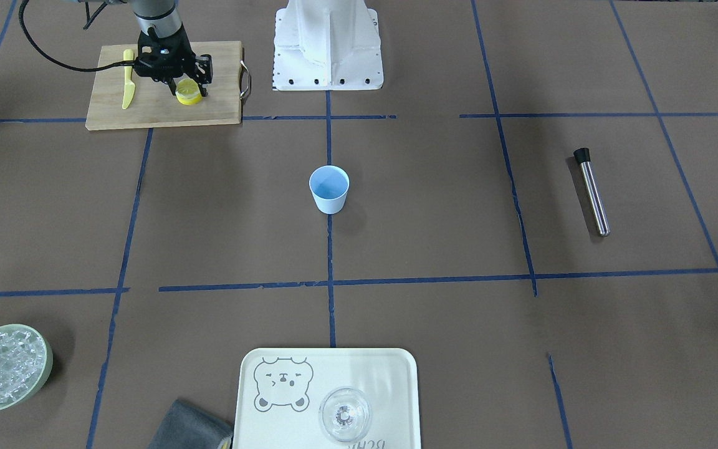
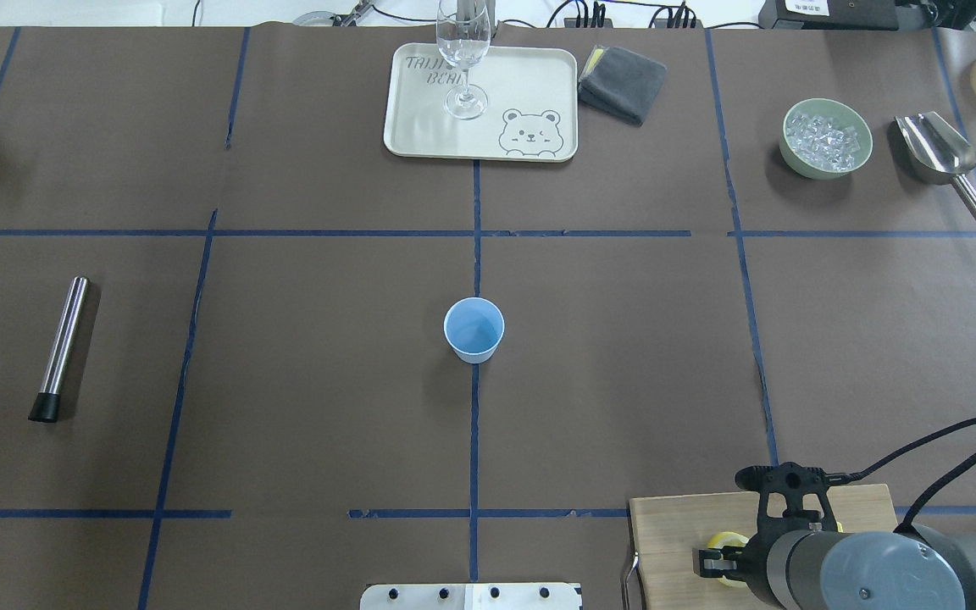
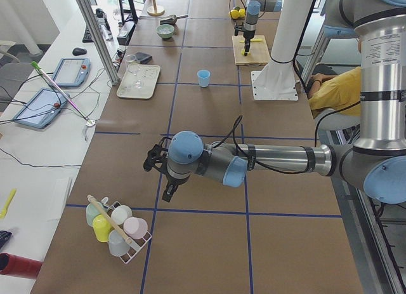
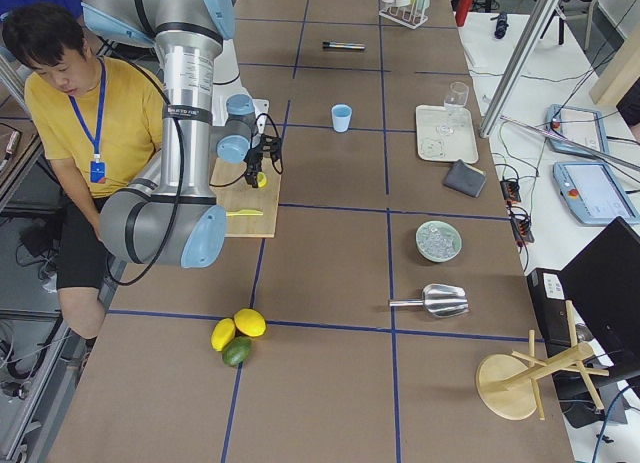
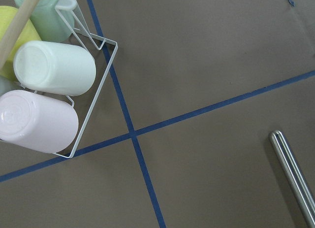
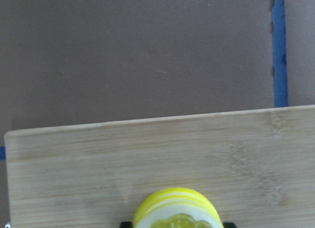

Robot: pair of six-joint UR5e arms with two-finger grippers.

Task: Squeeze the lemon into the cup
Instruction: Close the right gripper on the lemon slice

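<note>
Up at the front view's upper left, the right claw [image 1: 189,90] is closing around the lemon [image 1: 188,95] on the wooden board [image 1: 159,111].

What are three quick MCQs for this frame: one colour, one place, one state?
1. The cup is: A pale green; B light blue; C pink.
2. The lemon is: A in the cup; B on the tray; C on the board.
3. The cup stands: A upright; B on its side; C upside down.

Key: B, the front and overhead views show a light blue tumbler. C, it lies on the wooden board at the right gripper. A, its open mouth faces up.
</note>
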